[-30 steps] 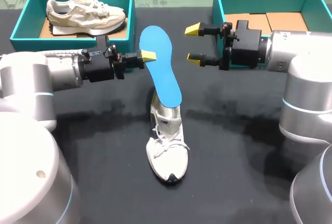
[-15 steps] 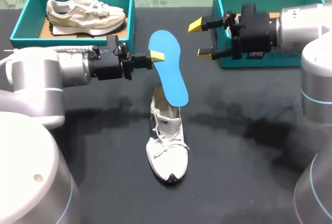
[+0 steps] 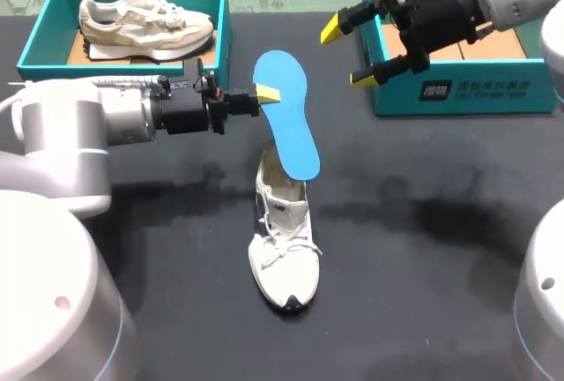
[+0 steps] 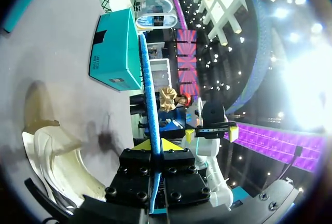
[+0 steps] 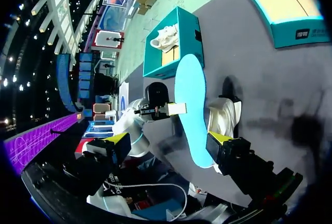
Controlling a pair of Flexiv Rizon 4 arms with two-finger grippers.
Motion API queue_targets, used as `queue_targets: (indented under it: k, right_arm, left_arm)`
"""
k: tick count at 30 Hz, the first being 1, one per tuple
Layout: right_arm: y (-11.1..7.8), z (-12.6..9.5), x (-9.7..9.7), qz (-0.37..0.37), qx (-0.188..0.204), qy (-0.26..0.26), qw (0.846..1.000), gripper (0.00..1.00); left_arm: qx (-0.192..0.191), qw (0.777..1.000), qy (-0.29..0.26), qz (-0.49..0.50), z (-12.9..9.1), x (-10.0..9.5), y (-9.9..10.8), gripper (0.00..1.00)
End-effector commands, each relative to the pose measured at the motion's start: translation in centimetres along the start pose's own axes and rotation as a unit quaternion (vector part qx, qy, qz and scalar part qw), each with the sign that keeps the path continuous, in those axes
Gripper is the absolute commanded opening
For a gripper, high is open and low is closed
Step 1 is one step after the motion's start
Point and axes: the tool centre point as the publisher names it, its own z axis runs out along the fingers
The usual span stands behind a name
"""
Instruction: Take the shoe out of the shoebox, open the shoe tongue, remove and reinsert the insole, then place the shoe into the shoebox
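Note:
My left gripper (image 3: 264, 94) is shut on the edge of a blue insole (image 3: 287, 125) and holds it tilted above the table. The insole's lower end hangs over the heel opening of a white shoe (image 3: 282, 244), which lies on the black table with its toe toward the front. In the left wrist view the insole (image 4: 147, 89) stands edge-on between the yellow tips of that gripper (image 4: 155, 144), with the shoe (image 4: 57, 156) below. My right gripper (image 3: 349, 51) is open and empty, raised beside the right teal shoebox (image 3: 458, 97). The right wrist view looks past the gripper (image 5: 171, 141) at the insole (image 5: 191, 105).
A second teal shoebox (image 3: 35, 37) at the back left holds another pale shoe (image 3: 145, 21). The right box shows brown cardboard inside. Black tabletop lies around the white shoe and toward the front edge.
My right arm has risen and drawn back to the right, toward the right shoebox, still open. The left gripper shifted the insole slightly right, then held still.

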Motion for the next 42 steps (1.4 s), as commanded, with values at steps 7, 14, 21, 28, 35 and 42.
queue_targets:
  k: [7, 14, 21, 28, 35, 42]
  right_arm:
    - [0.1, 1.0, 3.3, 0.002, 0.004, -0.373, 0.928, 1.0]
    - [-0.4, 2.2, 4.4, 0.0, 0.011, -0.419, 0.908, 1.0]
    - [-1.1, 3.7, 5.2, -0.026, 0.015, -0.46, 0.887, 1.0]
    - [-1.8, 5.2, 5.1, -0.034, 0.002, -0.493, 0.869, 1.0]
    - [-2.0, 5.9, 5.5, -0.037, -0.007, -0.511, 0.858, 1.0]
    - [-1.9, 6.4, 5.3, -0.039, -0.009, -0.518, 0.854, 1.0]
  left_arm:
    - [-0.001, 1.0, -0.001, 0.0, 0.0, 0.0, 0.0, 0.0]
    - [-0.001, 1.0, -0.001, 0.0, 0.0, 0.0, 0.0, 0.0]
    - [-0.001, 1.0, -0.001, 0.0, 0.0, 0.0, 0.0, 0.0]
    - [-0.001, 1.0, -0.001, 0.0, 0.0, 0.0, 0.0, 0.0]
    - [-0.001, 1.0, -0.001, 0.0, 0.0, 0.0, 0.0, 0.0]
    - [-0.001, 1.0, -0.001, 0.0, 0.0, 0.0, 0.0, 0.0]
